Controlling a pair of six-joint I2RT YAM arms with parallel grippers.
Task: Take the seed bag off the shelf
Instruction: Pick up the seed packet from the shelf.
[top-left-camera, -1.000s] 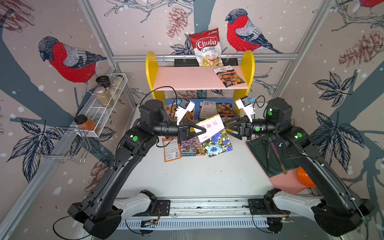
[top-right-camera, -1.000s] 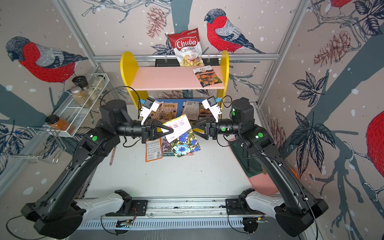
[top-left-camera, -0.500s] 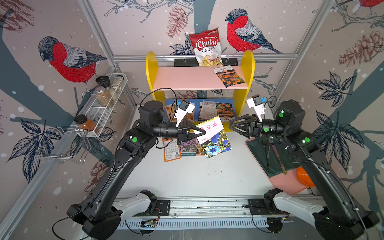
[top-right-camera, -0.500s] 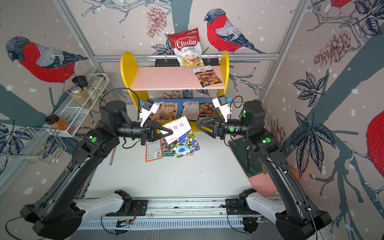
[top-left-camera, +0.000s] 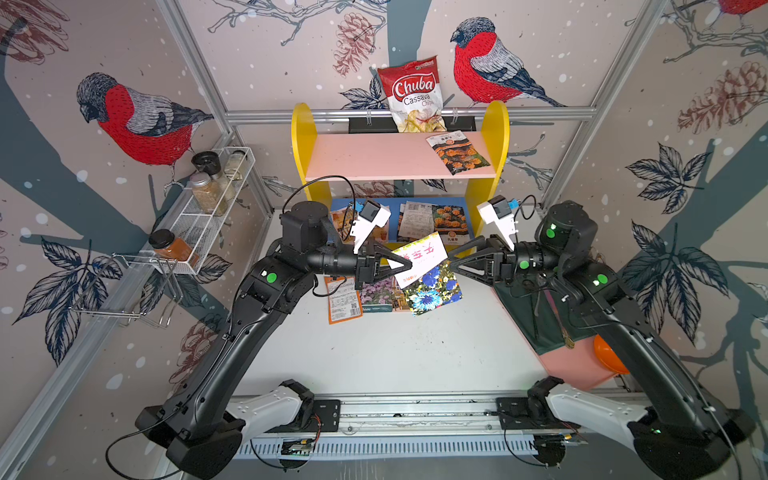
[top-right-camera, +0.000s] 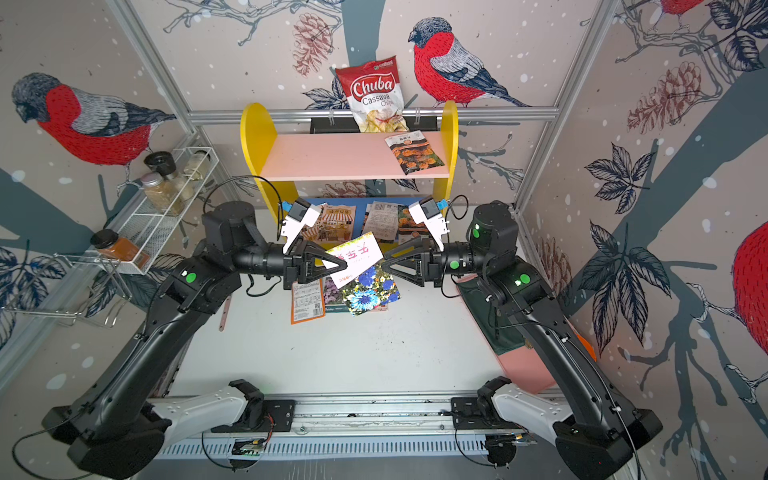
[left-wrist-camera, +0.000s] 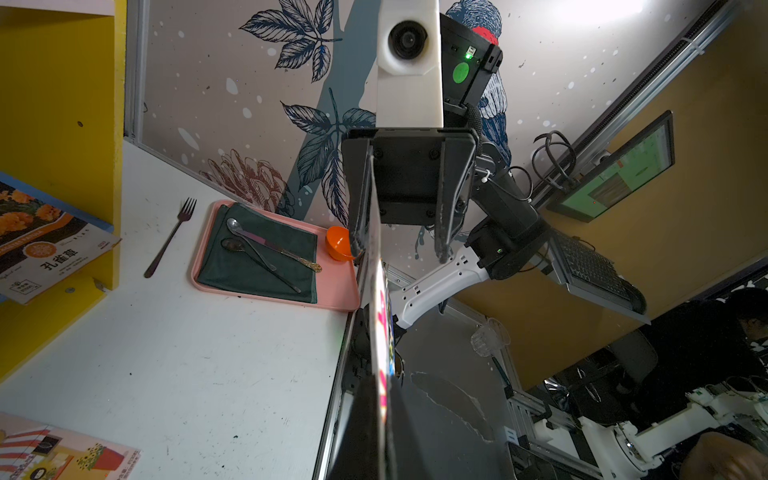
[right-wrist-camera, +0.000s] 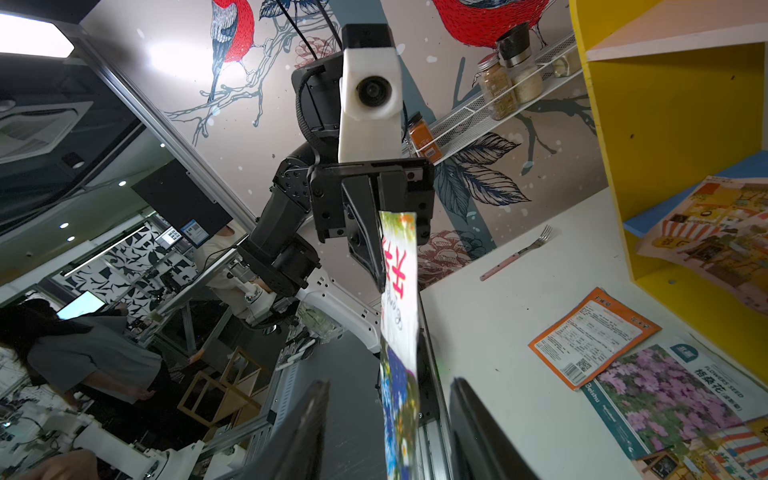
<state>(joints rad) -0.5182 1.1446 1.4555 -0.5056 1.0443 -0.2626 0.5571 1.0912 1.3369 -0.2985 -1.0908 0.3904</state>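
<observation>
1. Chips bag (top-left-camera: 415, 93) behind shelf (top-left-camera: 365, 160) reads "Chuba Cassava Chips".
2. Left tool (top-left-camera: 409, 264), held level, clamps seed bag (top-left-camera: 430, 280) in the air before the shelf, above table (top-left-camera: 395, 353).
3. Right tool (top-left-camera: 451, 262), jaws apart, straddles its opposite edge.

The white tabletop (top-left-camera: 395, 353) carried the shelf (top-left-camera: 303, 137), a pink tray (top-left-camera: 569, 370), a fork (left-wrist-camera: 168, 239) and flat packets (top-left-camera: 343, 295). A marigold packet (top-left-camera: 459, 153) lay on the shelf's pink board (top-left-camera: 374, 158); others lay on its blue board (top-right-camera: 360, 214).
</observation>
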